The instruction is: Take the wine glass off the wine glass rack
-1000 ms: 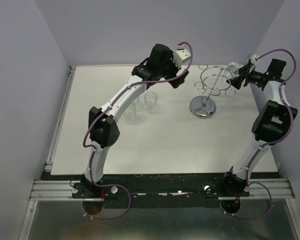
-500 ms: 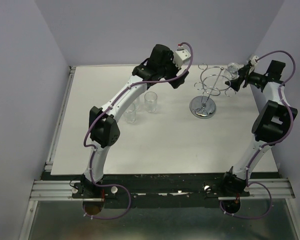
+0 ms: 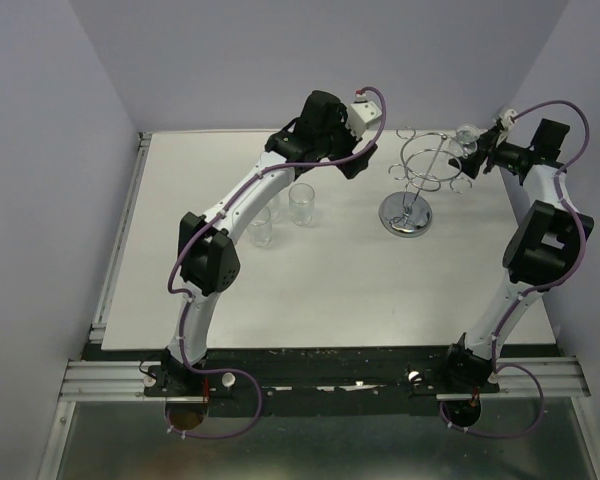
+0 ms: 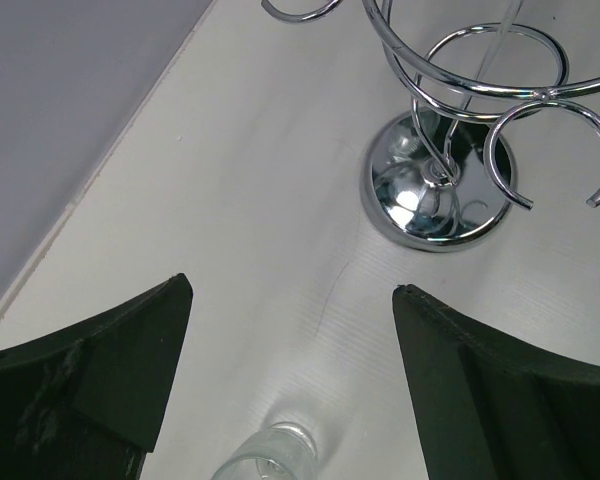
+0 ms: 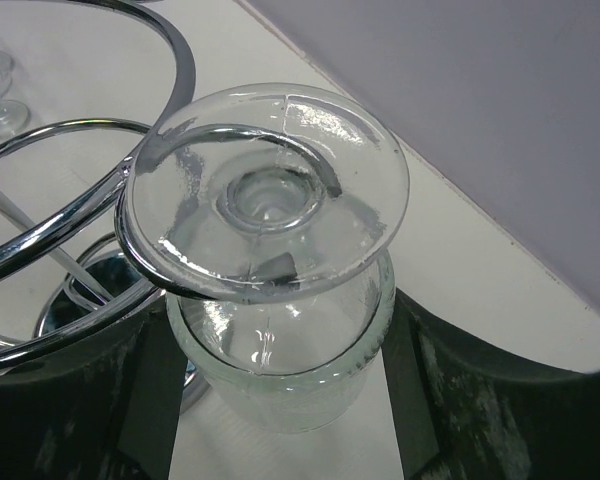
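The wine glass (image 5: pixel 270 190) hangs upside down, its round foot resting in a chrome loop of the wine glass rack (image 5: pixel 90 210). My right gripper (image 5: pixel 280 400) has a dark finger pressed against each side of the hanging bowl. From above, the glass (image 3: pixel 467 135) sits at the rack's (image 3: pixel 427 165) right rim, with the right gripper (image 3: pixel 477 150) at it. My left gripper (image 4: pixel 290 290) stands wide open over the table, left of the rack's mirrored base (image 4: pixel 438 180), holding nothing. It hovers left of the rack (image 3: pixel 355 160).
Three small clear glasses (image 3: pixel 301 203) (image 3: pixel 260 228) stand on the white table beneath the left arm. One of them (image 4: pixel 270 455) shows just below the left fingers. The back wall and right wall run close behind the rack.
The right wrist has shifted slightly toward the rack, and its fingers now sit against the glass bowl. The left arm has not moved.
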Controlling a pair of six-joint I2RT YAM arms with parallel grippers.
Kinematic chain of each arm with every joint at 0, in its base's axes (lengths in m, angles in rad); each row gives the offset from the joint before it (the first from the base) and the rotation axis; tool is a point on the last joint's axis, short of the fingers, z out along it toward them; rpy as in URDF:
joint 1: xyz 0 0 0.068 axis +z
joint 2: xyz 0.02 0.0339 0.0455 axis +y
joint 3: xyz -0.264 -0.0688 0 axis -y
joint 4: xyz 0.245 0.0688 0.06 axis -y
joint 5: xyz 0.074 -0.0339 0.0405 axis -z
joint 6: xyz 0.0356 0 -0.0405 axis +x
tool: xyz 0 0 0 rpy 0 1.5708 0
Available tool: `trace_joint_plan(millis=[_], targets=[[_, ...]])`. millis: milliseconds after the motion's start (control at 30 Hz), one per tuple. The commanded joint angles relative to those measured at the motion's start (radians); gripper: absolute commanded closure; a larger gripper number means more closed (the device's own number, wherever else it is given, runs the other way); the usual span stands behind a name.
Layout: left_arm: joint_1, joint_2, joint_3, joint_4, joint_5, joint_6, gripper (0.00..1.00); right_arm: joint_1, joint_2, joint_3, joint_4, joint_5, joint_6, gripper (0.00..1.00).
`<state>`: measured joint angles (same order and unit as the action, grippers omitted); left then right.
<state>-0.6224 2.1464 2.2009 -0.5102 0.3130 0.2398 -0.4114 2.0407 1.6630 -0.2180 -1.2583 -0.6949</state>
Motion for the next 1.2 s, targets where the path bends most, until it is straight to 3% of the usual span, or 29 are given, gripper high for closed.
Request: trace_joint_plan(millis=[0, 67, 167, 233, 433, 733, 933, 1167], targets=[[-0.008, -0.017, -0.007, 0.018, -0.017, 0.007, 0.01, 0.003, -0.022, 0.003, 0.066, -0.013, 0.043, 0.4], [-0.008, -0.016, -0.007, 0.021, -0.017, 0.007, 0.01, 0.002, -0.031, -0.009, 0.081, -0.001, 0.051, 0.48], [-0.008, -0.014, -0.006, 0.022, -0.014, 0.007, 0.01, -0.003, -0.039, -0.02, 0.118, 0.016, 0.087, 0.82], [-0.008, -0.014, -0.006, 0.024, -0.012, 0.007, 0.01, -0.006, -0.043, -0.032, 0.158, 0.03, 0.121, 0.98], [-0.008, -0.014, -0.009, 0.025, -0.011, 0.009, 0.01, -0.013, -0.057, -0.063, 0.299, 0.066, 0.218, 0.99], [-0.008, -0.023, -0.032, 0.035, -0.011, 0.009, 0.01, -0.013, -0.047, -0.048, 0.382, 0.112, 0.282, 0.99], [-0.008, -0.031, -0.043, 0.038, -0.009, 0.007, 0.01, -0.015, -0.019, -0.023, 0.394, 0.223, 0.321, 0.99], [-0.007, -0.052, -0.052, 0.052, 0.001, 0.015, 0.01, -0.015, -0.108, -0.133, 0.488, 0.427, 0.377, 0.99]])
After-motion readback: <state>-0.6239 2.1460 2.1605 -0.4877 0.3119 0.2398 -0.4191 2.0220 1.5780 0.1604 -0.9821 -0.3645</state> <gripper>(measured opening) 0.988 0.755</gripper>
